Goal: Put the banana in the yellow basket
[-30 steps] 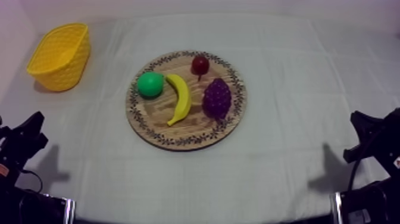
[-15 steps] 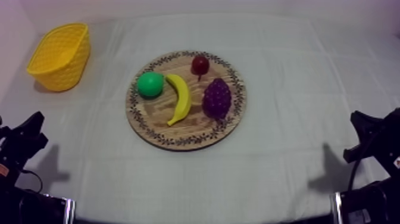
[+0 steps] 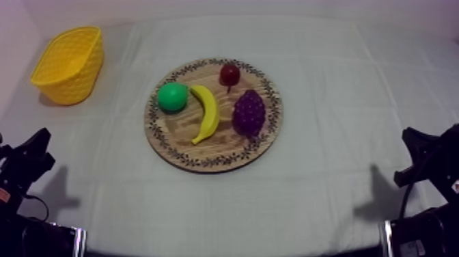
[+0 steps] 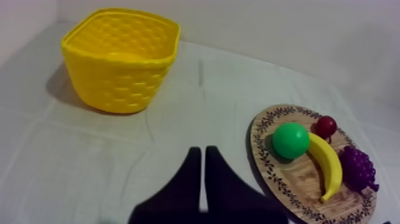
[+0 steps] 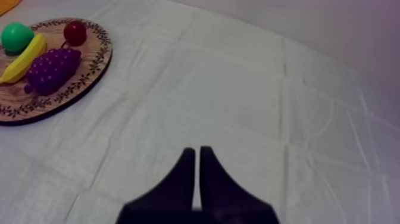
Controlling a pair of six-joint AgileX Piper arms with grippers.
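**Both arms parked, banana untouched on the board**

Your left gripper [image 4: 199, 150] has its two black fingers pressed together into a narrow wedge, gripping nothing. It sits well above the table at its side, facing the yellow lattice-walled basket [image 4: 119, 89]. Your right gripper [image 5: 196, 150] is likewise closed and empty, over bare grey-white cloth [image 5: 238, 89], well apart from the fruit.

The curved yellow toy banana [image 3: 207, 113] lies on the round wooden board with a patterned rim [image 3: 181, 140]. It is between a round green toy fruit [image 3: 172, 96] and a purple bunch of grapes [image 3: 249, 113], with a small red fruit [image 3: 229, 72] near its far tip. The basket stands at the far left, well apart from the board.

Nothing has shifted over the last second: arms and fruit are where they were. By my judgement the task has not begun, and the reach for the banana comes first.
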